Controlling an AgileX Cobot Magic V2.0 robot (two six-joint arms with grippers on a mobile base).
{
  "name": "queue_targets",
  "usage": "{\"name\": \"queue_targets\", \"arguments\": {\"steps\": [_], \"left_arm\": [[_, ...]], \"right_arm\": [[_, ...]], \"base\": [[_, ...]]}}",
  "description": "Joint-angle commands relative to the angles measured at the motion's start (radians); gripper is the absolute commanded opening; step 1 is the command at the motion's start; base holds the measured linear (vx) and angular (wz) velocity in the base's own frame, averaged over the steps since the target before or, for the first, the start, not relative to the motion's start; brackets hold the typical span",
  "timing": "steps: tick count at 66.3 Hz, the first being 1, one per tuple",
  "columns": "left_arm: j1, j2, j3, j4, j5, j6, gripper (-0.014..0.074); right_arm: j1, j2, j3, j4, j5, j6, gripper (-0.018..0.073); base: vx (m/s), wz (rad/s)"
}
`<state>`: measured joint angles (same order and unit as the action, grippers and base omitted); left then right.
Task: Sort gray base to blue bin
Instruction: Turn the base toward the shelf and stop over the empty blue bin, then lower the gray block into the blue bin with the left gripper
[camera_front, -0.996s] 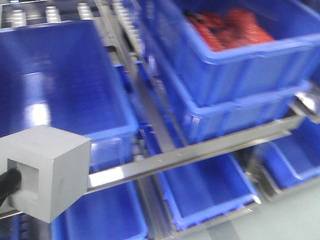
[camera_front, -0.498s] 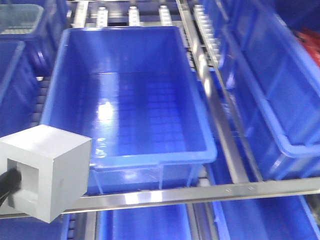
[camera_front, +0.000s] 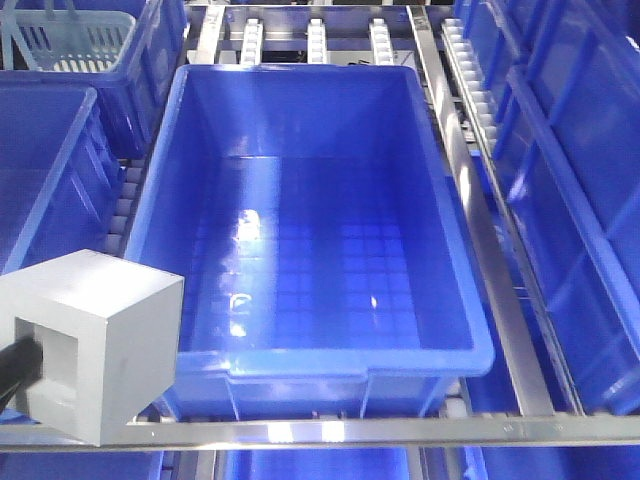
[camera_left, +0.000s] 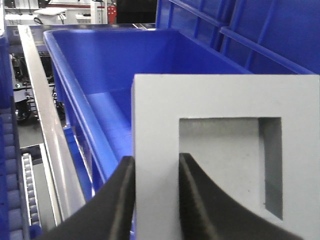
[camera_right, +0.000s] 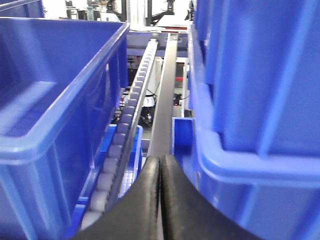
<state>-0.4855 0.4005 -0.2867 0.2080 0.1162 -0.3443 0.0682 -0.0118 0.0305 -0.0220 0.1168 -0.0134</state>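
Mid-view, blue bin (camera_front: 330, 362) now centred (was leftward), left gripper (camera_left: 155, 172) clamping gray base (camera_front: 95, 350), right gripper (camera_right: 160, 167) closed.

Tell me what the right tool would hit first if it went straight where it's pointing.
Probably the steel rail running down the gap ahead: the shut right tool points along it. Depth is unclear, so it might skim just above the rail instead.

L gripper (camera_left: 155, 164) is showing 2 black, smooth, curved fingers; R gripper (camera_right: 160, 165) is showing same, w/ slight sheen.
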Motion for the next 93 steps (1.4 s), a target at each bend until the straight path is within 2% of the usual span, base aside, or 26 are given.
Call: {"name": "queue_targets", "arguments": {"steps": [1, 93], "left_arm": [[-0.006, 0.003, -0.034, -0.002, -0.107, -0.006, -0.0006], [-0.006, 0.003, -0.034, -0.002, -0.107, -0.006, -0.0006]], "right_arm": [[-0.005, -0.011, 0.014, -0.011, -0.078, -0.005, -0.0009], [-0.005, -0.011, 0.014, -0.011, -0.078, -0.005, -0.0009]], "base": [[0.1, 0.09], [0.07, -0.01]]}}
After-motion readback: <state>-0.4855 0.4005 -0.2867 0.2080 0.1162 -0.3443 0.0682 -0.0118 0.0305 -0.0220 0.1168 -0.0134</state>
